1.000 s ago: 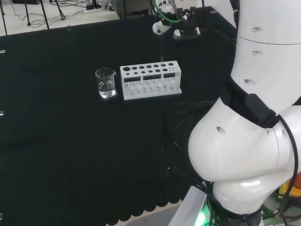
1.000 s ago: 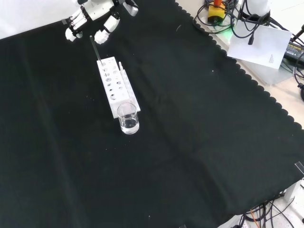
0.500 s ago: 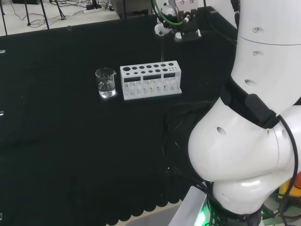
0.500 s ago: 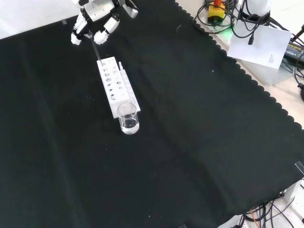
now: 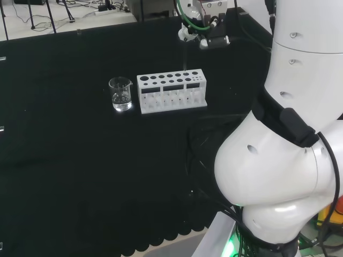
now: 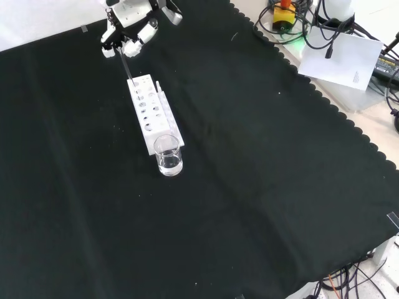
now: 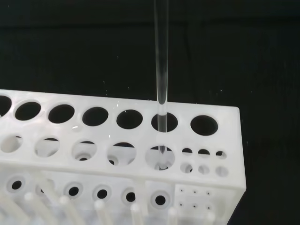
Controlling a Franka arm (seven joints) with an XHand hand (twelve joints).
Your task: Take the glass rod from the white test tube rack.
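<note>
Your hand (image 6: 128, 32) is closing on the top of the glass rod (image 6: 126, 64) above the white test tube rack (image 6: 153, 116). The wrist view is giving you what the front view cannot: the rod (image 7: 161, 70) is standing in a hole of the rack (image 7: 220, 140), second from its end. A glass beaker (image 6: 168, 156) is sitting just beside the rack's other end.

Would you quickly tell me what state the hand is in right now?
Hand: closing on the top of the glass rod, which stands upright in a hole of the white rack.
</note>
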